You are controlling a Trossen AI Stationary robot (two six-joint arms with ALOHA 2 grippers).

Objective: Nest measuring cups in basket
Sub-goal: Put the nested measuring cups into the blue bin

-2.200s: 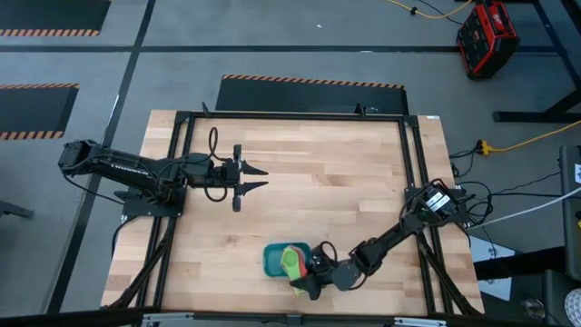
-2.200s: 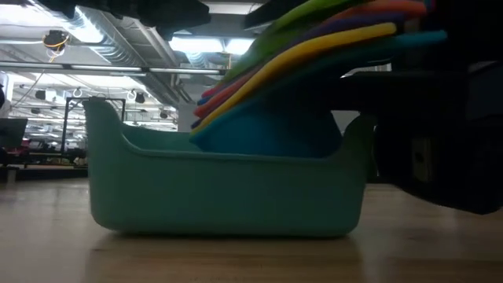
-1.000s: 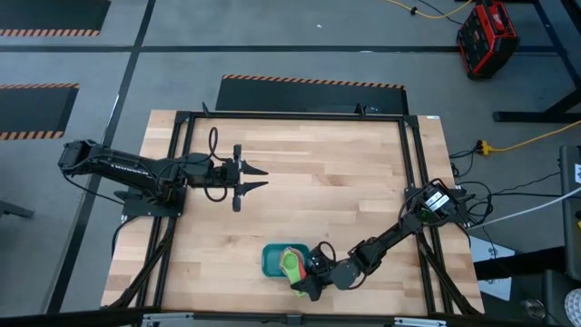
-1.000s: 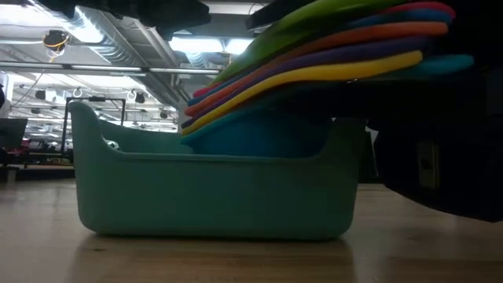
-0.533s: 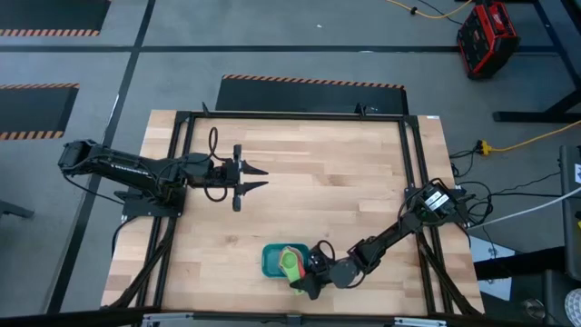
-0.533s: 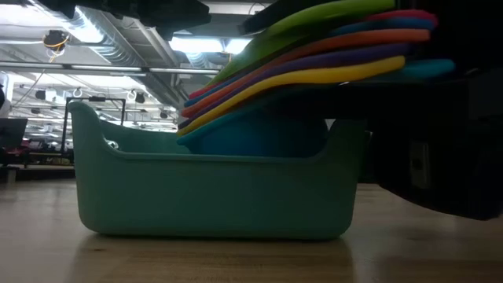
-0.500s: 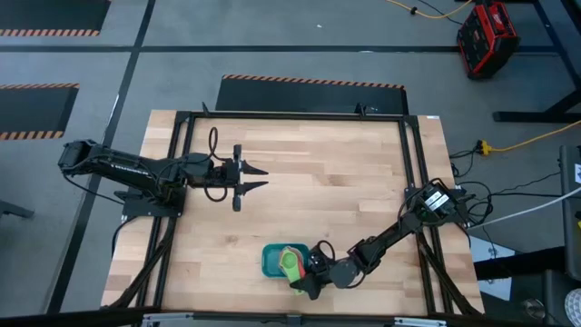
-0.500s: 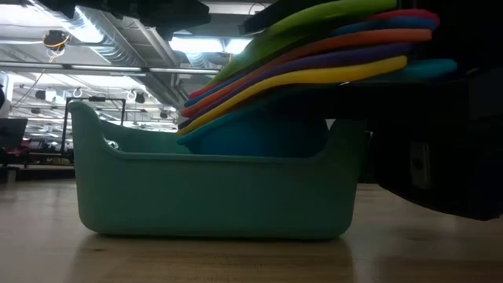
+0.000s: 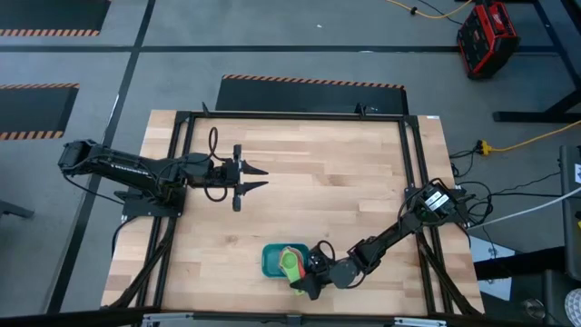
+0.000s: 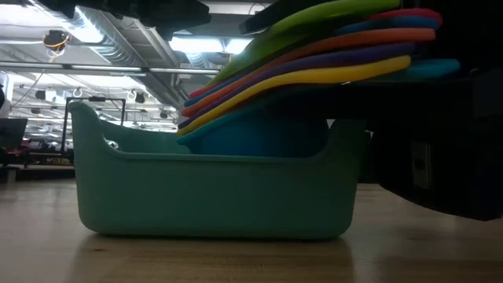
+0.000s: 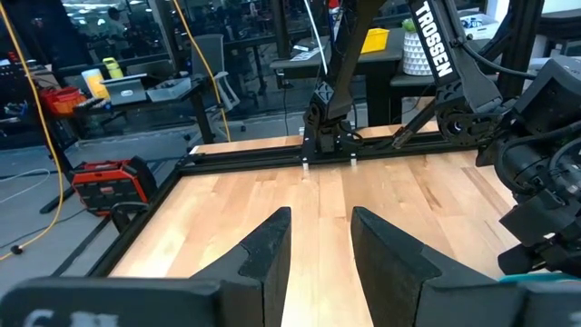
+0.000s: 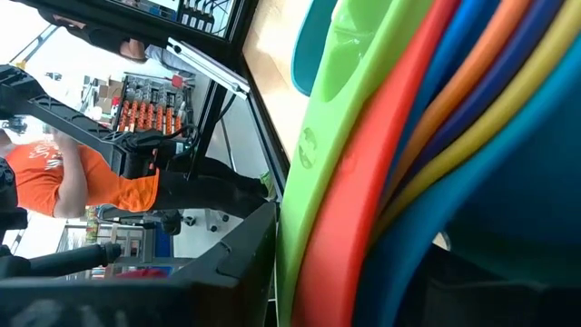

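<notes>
Right gripper point(image 9: 306, 280) jaws pinch the handles of the measuring cups point(image 10: 299, 67), at the table's near edge. Left gripper point(image 9: 257, 177) jaws spread, holding nothing, over the far-left table point(image 9: 345, 182). Nested stack sits bowls-down in the basket point(image 10: 212, 192): green on top, then red, blue, orange, dark blue, yellow, light blue. Handles fan up and out over the basket's right wall, long axis left-right.

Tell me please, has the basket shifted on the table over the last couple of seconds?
Yes. In the low view the basket has slid leftward against the ceiling lights behind; the right gripper holds the stacked measuring cups.
</notes>
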